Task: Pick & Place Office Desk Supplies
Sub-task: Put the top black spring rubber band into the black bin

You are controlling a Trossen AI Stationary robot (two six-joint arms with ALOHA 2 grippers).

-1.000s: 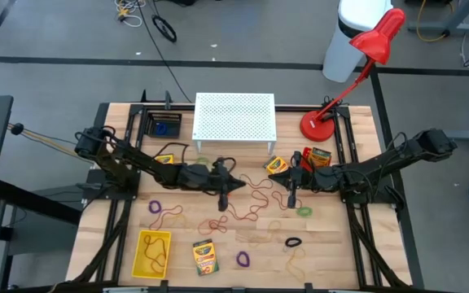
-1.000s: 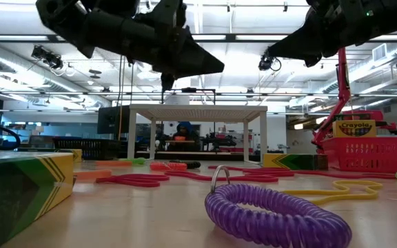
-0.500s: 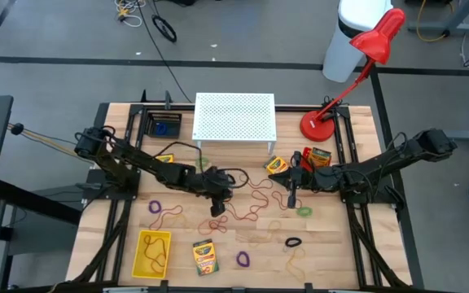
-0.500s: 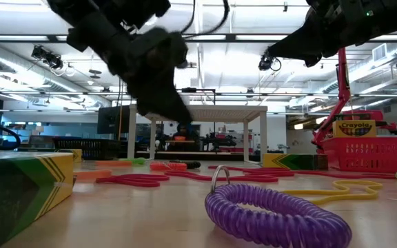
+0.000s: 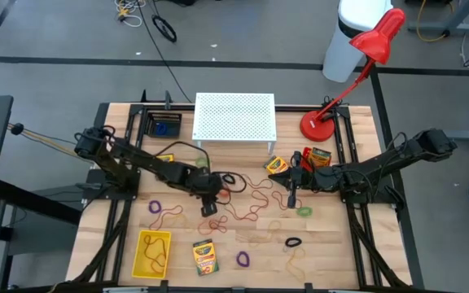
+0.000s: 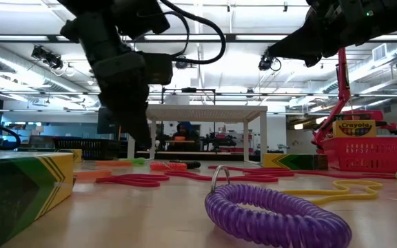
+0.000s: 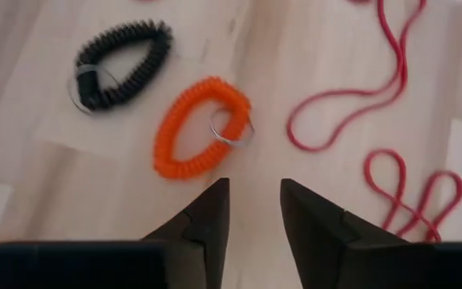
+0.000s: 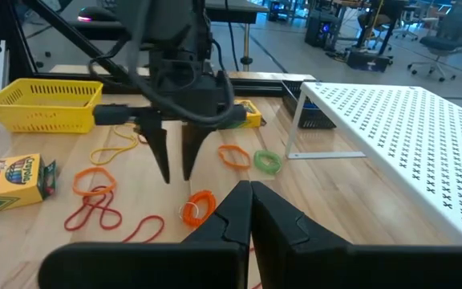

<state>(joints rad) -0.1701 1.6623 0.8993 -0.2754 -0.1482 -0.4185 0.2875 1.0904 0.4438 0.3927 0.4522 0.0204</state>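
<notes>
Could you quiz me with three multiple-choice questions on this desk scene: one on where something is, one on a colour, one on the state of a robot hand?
1. Where is the yellow basket?
A. on the white stand
B. near the table's front-left corner
C. beside the red lamp

2. What colour is the coiled loop just ahead of the left end effector?
A. orange
B. blue
C. white

3. How do the right end effector fingers stand?
A. wide apart
B. closed on a crayon box
C. shut, holding nothing

Answers: 1 B, the high view shows it low on the left side. 2 A, the left wrist view shows an orange coil with a metal ring. 3 C, the right wrist view shows the fingers together with nothing between them.
</notes>
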